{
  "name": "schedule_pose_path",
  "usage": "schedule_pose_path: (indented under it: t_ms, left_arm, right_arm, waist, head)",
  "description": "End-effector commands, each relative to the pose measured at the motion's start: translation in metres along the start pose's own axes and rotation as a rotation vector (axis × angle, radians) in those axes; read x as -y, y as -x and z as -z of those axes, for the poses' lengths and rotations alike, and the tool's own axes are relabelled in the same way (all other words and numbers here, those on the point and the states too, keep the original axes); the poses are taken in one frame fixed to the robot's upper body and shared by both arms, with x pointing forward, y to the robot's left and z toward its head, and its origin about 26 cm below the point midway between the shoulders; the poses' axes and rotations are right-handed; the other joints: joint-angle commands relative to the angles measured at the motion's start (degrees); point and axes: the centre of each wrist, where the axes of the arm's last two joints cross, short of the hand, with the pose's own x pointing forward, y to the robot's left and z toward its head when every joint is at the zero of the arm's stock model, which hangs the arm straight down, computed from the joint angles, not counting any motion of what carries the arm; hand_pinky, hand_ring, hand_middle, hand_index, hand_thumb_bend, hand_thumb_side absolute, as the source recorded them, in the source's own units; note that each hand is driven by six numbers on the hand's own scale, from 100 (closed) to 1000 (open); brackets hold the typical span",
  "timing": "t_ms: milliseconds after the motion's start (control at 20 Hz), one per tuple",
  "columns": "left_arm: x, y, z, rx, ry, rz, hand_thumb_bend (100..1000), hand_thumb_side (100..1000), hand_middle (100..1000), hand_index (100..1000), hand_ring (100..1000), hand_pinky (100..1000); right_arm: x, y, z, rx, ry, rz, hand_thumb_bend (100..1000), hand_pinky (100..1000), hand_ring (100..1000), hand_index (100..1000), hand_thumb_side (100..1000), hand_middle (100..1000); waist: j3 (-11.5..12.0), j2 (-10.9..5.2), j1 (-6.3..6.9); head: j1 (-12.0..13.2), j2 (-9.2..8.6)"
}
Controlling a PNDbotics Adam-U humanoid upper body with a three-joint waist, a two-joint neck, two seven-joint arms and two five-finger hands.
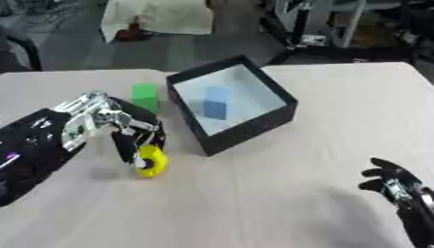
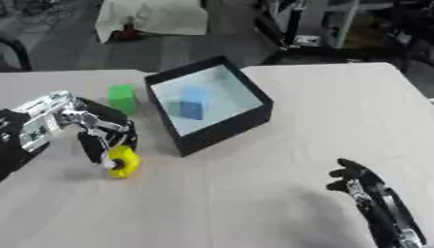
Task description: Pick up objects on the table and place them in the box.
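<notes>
Nearest us the right hand [image 2: 360, 181] rests idle with fingers relaxed, while we find the left hand [image 1: 127, 131] curled round the yellow ring [image 1: 152, 162] above the desk [image 1: 280, 193], the black box [image 1: 284, 114] lying just to its right.

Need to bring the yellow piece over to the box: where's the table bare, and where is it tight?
Bare cloth lies between the box and the right hand, and right of the box. It is tight at the box's left side: the green block, left hand and yellow ring crowd there.
</notes>
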Motion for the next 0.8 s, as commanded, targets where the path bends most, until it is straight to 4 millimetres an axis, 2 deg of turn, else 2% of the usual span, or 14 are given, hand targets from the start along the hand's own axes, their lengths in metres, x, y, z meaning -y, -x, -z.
schedule_pose_path:
  t_ms: [50,300,450,650,800]
  left_arm:
    - [-0.024,0.000,-0.026,0.026,-0.020,0.035,137,281,418,571,374,415]
    - [-0.080,-0.025,-0.061,-0.029,-0.200,0.070,131,243,435,590,384,436]
    - [-0.118,-0.036,-0.068,-0.100,-0.286,0.090,130,204,458,616,406,476]
    - [-0.157,-0.045,-0.053,-0.188,-0.349,0.060,112,215,467,633,411,490]
    - [-0.163,-0.051,-0.021,-0.255,-0.416,0.025,105,235,484,651,425,508]
  right_arm:
    - [0.007,-0.006,0.001,0.018,0.006,-0.028,100,758,609,841,695,645]
    - [0.006,-0.005,0.000,0.011,0.008,-0.024,100,759,609,841,702,645]
    - [0.005,-0.004,-0.001,0.009,0.005,-0.019,100,758,609,841,699,645]
    - [0.003,-0.003,-0.001,0.007,0.004,-0.011,100,758,609,841,705,645]
    - [0.001,-0.003,0.000,0.010,-0.002,-0.003,100,758,609,841,710,646]
  waist:
    - [0.1,-0.38,0.56]
    - [0.4,-0.60,0.37]
    - [0.4,-0.78,0.09]
    - [0.4,-0.77,-0.35]
    - [0.0,-0.59,-0.67]
  head:
    - [-0.1,-0.08]
    - [-0.2,-0.08]
    - [-0.2,-0.08]
    - [0.0,-0.08]
    - [0.4,-0.08]
